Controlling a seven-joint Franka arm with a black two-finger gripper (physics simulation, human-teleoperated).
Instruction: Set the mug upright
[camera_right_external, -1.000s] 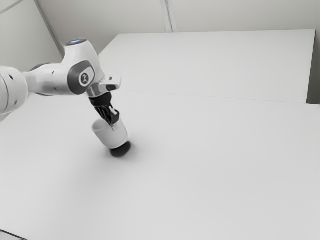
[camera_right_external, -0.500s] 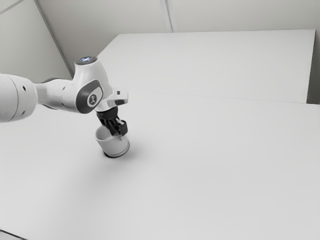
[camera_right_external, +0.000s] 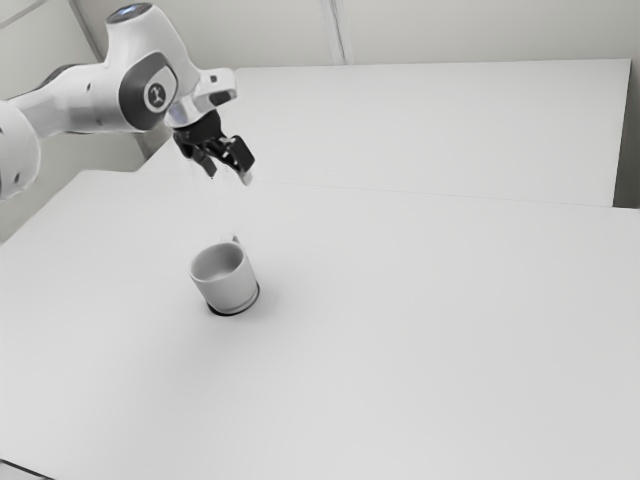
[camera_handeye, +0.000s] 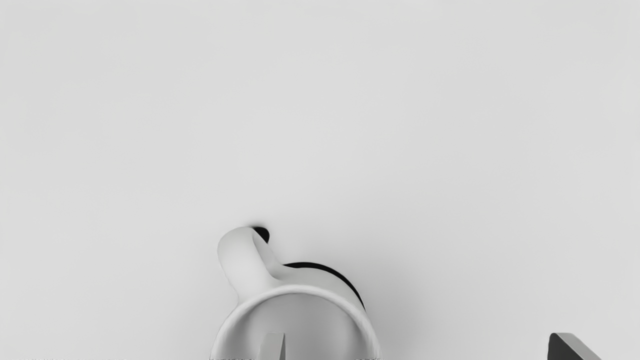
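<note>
Jaws open, spread wide, nothing held, nothing touched. They hang in the air above the mug (camera_right_external: 231, 291), well apart from it, pale tip (camera_right_external: 246, 178) of one finger lower than the arm's hand (camera_right_external: 192, 100). Wrist view: one finger (camera_handeye: 273, 347) overlaps the mug's mouth in the line of sight, the other finger (camera_handeye: 570, 347) is off past the mug's wall with plain surface behind it; broad gap between the two. Mug is white, upright, base down on the white surface (camera_right_external: 420, 330), mouth up, inside visible. It sits in the exterior view's left half, closer to the surface's left edge than to its right edge, on the near side of the thin seam (camera_right_external: 400, 193) running across. Handle (camera_right_external: 232, 239) is on the side facing the seam; wrist view has it sticking out from the mug's wall, with a small black patch (camera_handeye: 262, 234) at its outer end. Thin black band (camera_handeye: 332, 270) curves along part of the base, mug touching or just beside it, can't tell which. White arm comes in from the exterior view's upper left. Pale wall (camera_right_external: 270, 30) behind the far edge. Dark line (camera_right_external: 25, 469) cuts the exterior view's lower left corner; can't tell what it belongs to.
</note>
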